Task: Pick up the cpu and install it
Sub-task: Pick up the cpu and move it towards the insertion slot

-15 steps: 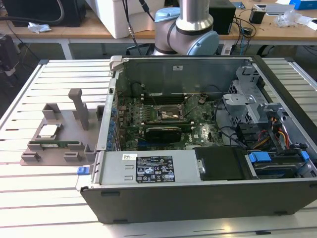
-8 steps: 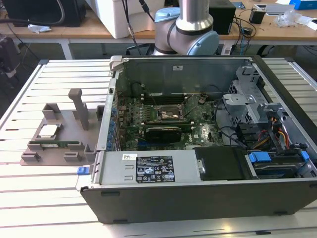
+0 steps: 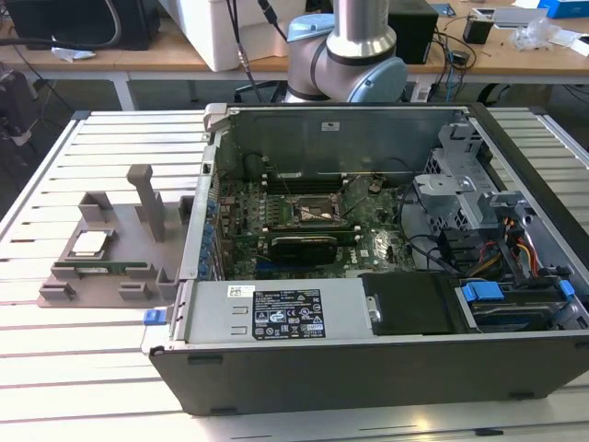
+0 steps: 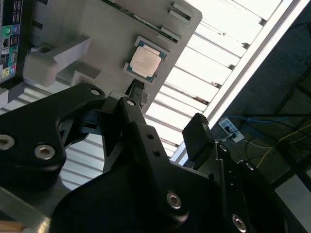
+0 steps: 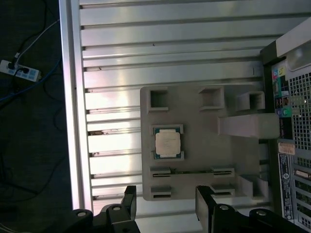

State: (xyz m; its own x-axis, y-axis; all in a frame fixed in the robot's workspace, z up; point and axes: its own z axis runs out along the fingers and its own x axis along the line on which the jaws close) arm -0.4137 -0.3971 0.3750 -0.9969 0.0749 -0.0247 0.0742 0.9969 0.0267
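Nearest the wrist cameras: gripper (image 5: 166,198), fingers spread apart, holding nothing, clear of the cpu (image 5: 168,143). Beyond: cpu lying flat in a recess of grey fixture tray (image 5: 194,121). Farthest: open computer case (image 3: 368,368), just beside tray.

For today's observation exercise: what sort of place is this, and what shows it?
Likely a robotics lab: a robot arm behind an opened computer case on a slatted metal table, the cpu in a grey fixture tray.
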